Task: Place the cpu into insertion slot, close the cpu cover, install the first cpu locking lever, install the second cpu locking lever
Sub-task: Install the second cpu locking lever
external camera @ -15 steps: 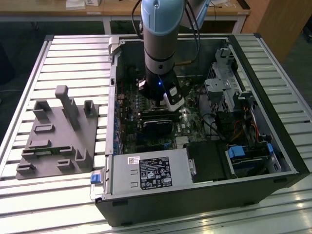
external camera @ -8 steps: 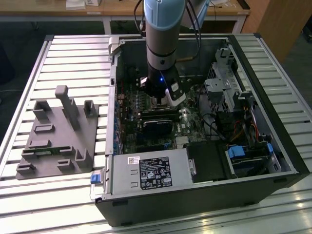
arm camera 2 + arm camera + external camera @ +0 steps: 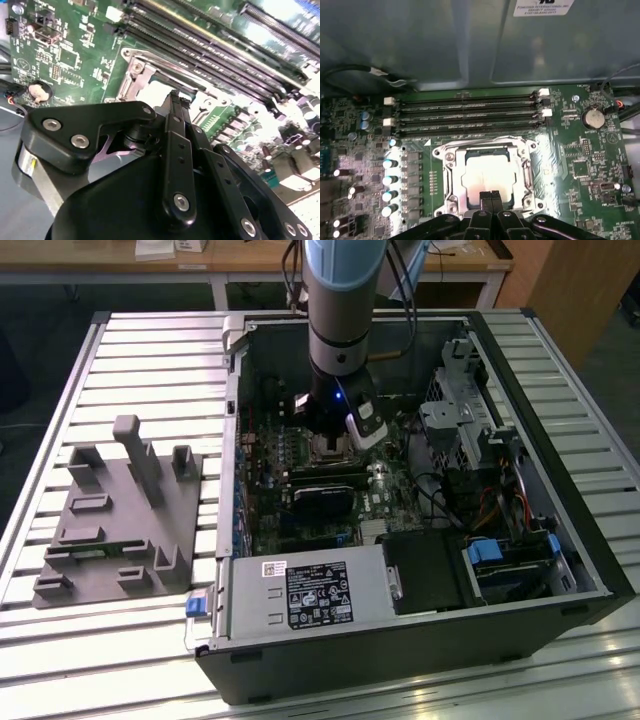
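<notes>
The gripper hangs with its fingers pressed together and holding nothing, tips at the near edge of the slot. The cpu lies flat in the slot, directly beyond the tips, with the cover around it, on the board.

The robot arm reaches straight down from twelve o'clock in the exterior view, its gripper closed, fingertips pressed together.
</notes>
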Motion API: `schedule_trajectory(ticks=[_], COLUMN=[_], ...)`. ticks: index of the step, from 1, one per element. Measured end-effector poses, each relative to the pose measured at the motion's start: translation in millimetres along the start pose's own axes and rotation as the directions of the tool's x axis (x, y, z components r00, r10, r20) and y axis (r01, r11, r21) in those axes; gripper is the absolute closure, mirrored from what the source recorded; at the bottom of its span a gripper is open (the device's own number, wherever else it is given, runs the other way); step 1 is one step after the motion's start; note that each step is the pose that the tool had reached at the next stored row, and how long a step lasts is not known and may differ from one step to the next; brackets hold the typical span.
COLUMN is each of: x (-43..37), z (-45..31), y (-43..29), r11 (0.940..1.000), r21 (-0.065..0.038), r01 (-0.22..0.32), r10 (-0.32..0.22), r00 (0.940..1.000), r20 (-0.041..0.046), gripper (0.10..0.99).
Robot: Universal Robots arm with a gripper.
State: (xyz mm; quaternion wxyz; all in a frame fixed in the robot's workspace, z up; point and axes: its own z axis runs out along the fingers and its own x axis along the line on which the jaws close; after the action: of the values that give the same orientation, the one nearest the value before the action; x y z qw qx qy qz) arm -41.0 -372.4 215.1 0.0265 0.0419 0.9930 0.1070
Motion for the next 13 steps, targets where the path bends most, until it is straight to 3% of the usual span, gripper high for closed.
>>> schedule_trajectory(ticks=[5,7,13], x=[0.0,0.1,0.2], z=[3.3,3.8,3.8], y=[12.9,15.0,15.1], r11=[0.9997,0.9995,0.9994], r21=[0.024,0.032,0.034], r01=[0.002,0.002,0.002], r10=[-0.002,-0.002,-0.002], r00=[1.0,1.0,1.0], r20=[0.0019,0.0025,0.0026], gripper=[0.98,0.98,0.98])
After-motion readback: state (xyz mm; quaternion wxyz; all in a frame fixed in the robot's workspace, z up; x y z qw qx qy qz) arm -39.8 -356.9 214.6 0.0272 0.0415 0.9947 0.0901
